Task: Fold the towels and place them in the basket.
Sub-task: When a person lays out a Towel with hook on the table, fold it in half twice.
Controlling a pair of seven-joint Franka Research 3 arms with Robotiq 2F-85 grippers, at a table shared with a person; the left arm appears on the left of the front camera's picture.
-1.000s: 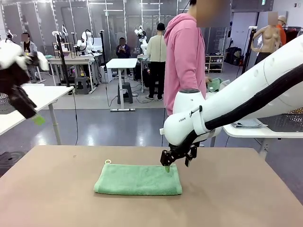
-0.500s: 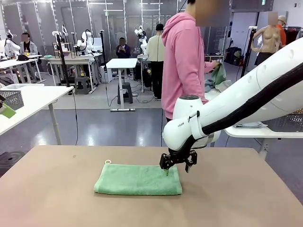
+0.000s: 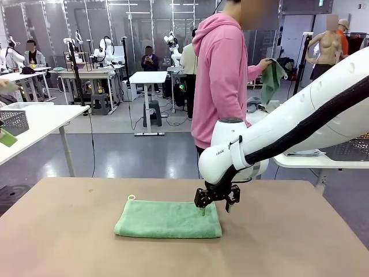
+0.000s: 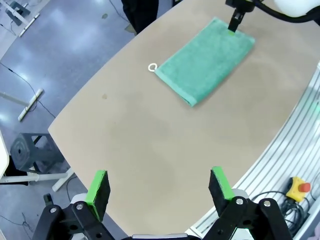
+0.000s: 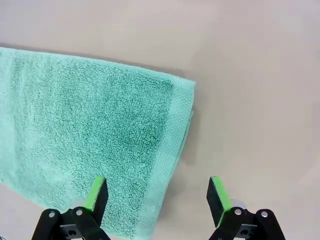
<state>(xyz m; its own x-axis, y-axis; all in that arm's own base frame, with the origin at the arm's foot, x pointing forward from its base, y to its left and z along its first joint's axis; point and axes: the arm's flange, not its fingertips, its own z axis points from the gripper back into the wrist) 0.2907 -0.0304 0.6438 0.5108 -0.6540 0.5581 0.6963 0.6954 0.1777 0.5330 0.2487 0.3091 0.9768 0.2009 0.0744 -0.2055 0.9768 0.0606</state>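
One folded towel (image 3: 168,219), open table (image 3: 69,231) past every edge

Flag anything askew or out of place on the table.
Nothing serious: the green towel lies folded flat on the table, a lower layer peeking slightly past the top one at one short end.

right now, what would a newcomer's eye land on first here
A folded green towel lies in the middle of the table. The right gripper hangs open at its right end. Beyond the table, a person in a pink hoodie holds up a second towel.
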